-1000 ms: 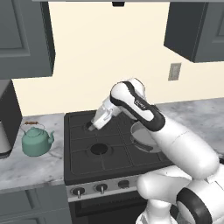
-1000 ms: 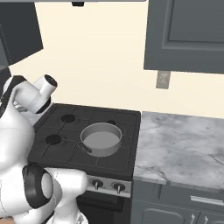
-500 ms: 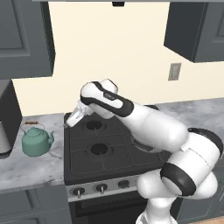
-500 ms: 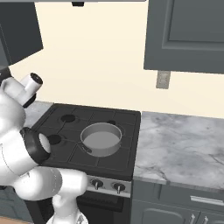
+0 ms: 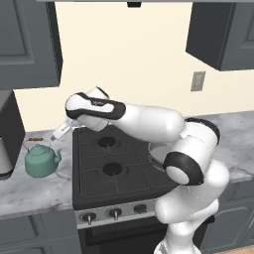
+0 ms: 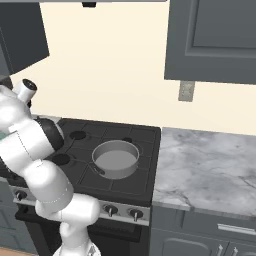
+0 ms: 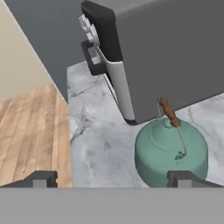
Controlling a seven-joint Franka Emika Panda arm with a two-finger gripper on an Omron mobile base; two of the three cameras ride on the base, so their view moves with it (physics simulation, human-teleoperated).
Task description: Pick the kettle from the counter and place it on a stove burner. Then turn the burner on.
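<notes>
The teal kettle stands upright on the marble counter, left of the stove. Its wire bail handle is up, topped by an orange-brown bar. My gripper hangs open just above and to the right of the kettle, holding nothing. In the hand view the kettle sits low on the right, near one fingertip, and the gripper stands wide. The two left stove burners are bare black discs under grate bars.
A wide grey pan occupies the stove's front right burner. A tall grey appliance stands close to the left of the kettle. Knobs line the stove front. More marble counter lies right of the stove. The counter's end drops to wooden floor.
The arm has swung left from over the stove's back burners to just above the kettle. The jaws stayed open. Kettle and pan have not moved.
</notes>
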